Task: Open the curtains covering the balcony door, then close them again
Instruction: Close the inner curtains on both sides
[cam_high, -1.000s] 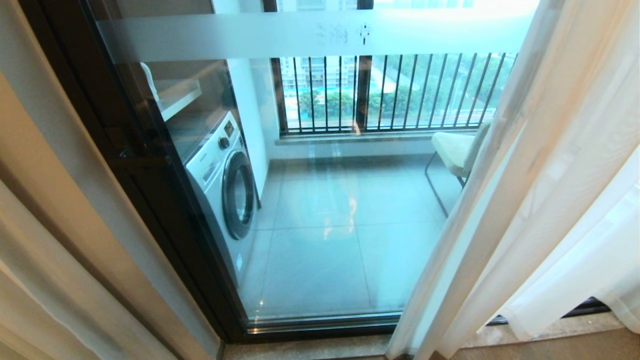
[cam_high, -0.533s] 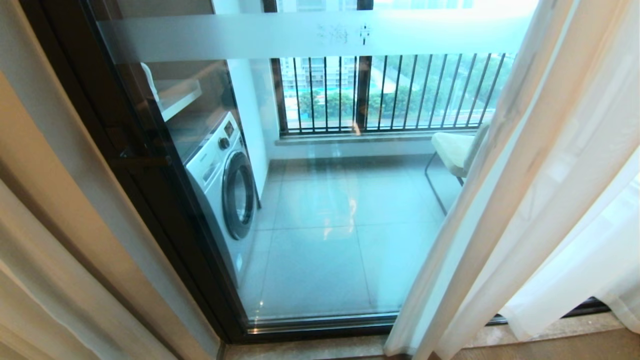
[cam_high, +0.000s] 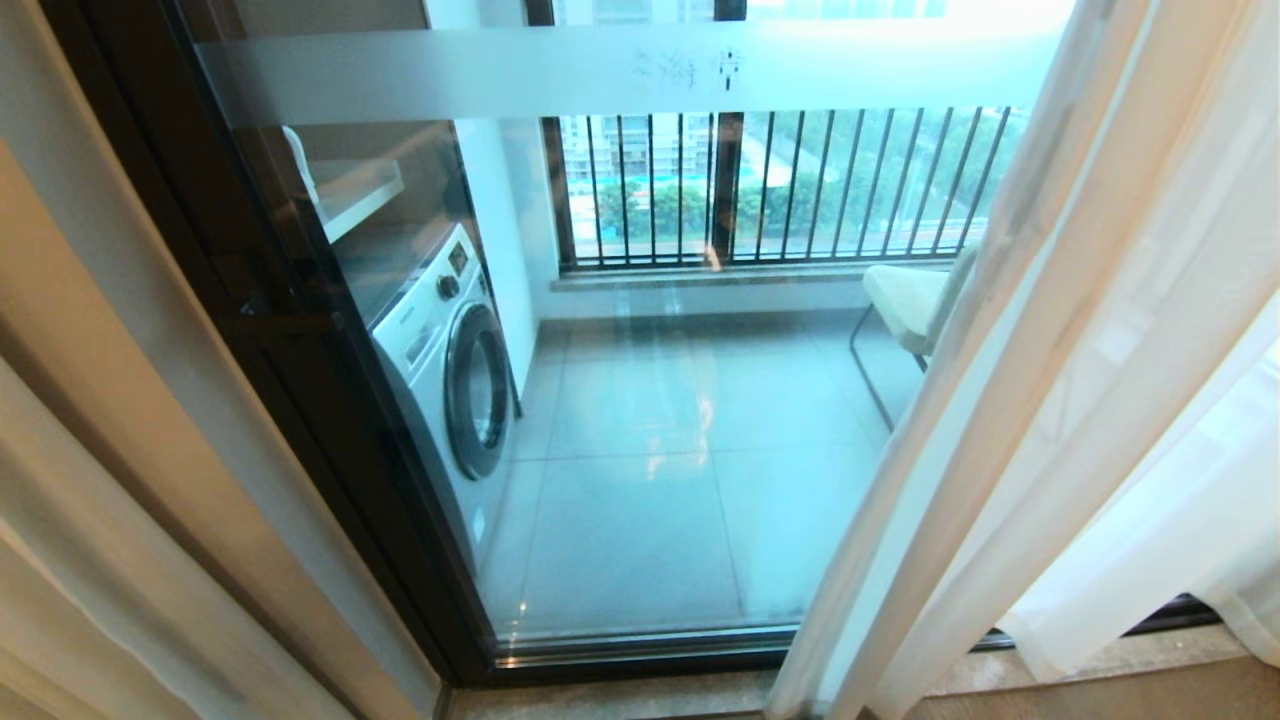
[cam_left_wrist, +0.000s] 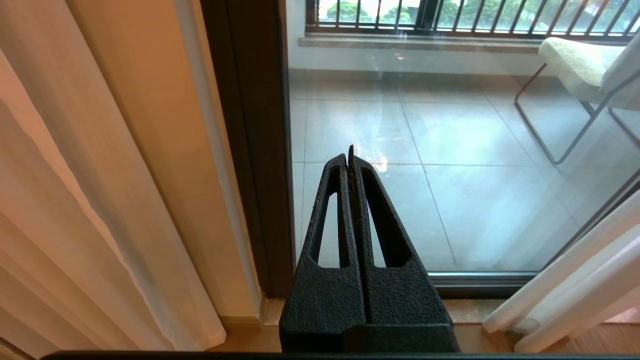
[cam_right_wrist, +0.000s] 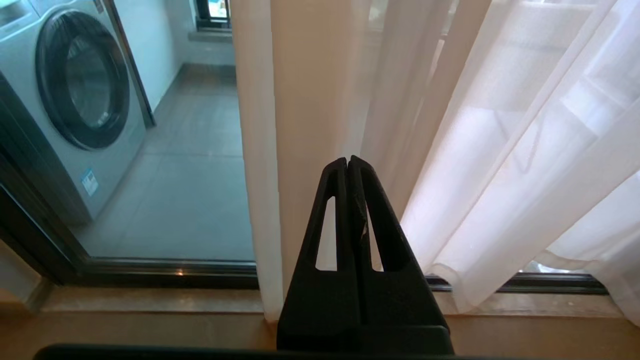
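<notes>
The balcony door (cam_high: 640, 400) is standing closed, showing a grey tiled floor (cam_high: 640, 520), one washing machine (cam_high: 455, 375), one chair (cam_high: 905, 300) and a barred railing (cam_high: 780, 185). The curtains (cam_high: 1080, 400) are hanging gathered at the right. The left gripper (cam_left_wrist: 350, 156) and the right gripper (cam_right_wrist: 347, 161) are pointing level toward the door, both with fingers pressed together, holding nothing.

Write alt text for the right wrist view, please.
The right gripper, shut and empty, points at the sheer curtains gathered in folds before the balcony door. Beside the curtains, bare glass shows a washing machine on a grey tiled floor.
</notes>
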